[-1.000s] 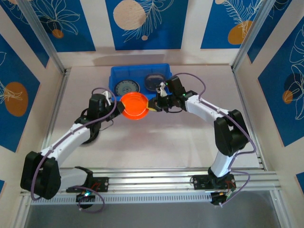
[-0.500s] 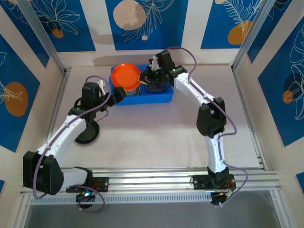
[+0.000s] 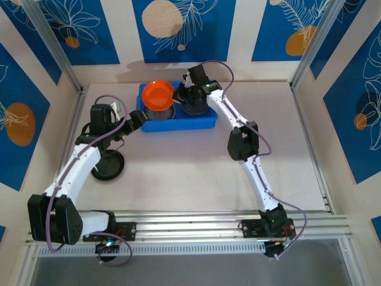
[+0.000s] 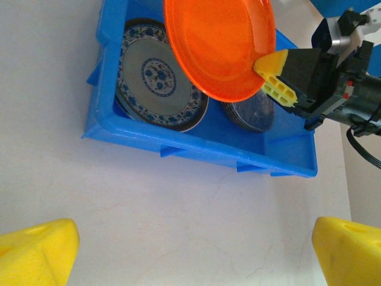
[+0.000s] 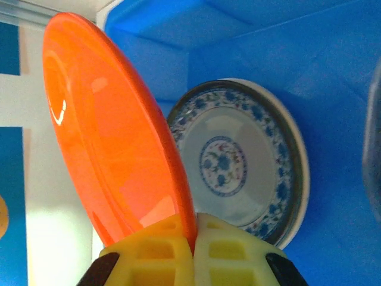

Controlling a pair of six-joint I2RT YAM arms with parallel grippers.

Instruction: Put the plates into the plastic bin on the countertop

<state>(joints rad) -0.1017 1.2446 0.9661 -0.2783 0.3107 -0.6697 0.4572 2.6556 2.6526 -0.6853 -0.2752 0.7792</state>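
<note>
We note tall blue back wall panel with white leaf line-drawing [image 3: 183, 30], peach disc [image 3: 162, 18] printed on it. Similar blue left side panel [image 3: 24, 77] and blue right side panel [image 3: 351, 89], cream strips between. Slanting silver metal corner post [image 3: 53, 47] at left. Slotted silver aluminium rail [image 3: 196, 221] across near edge.

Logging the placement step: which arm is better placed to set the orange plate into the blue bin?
Right: the right tool grips the orange plate by its rim above the patterned plate in the blue bin. The left tool is open, empty, outside the bin.
</note>
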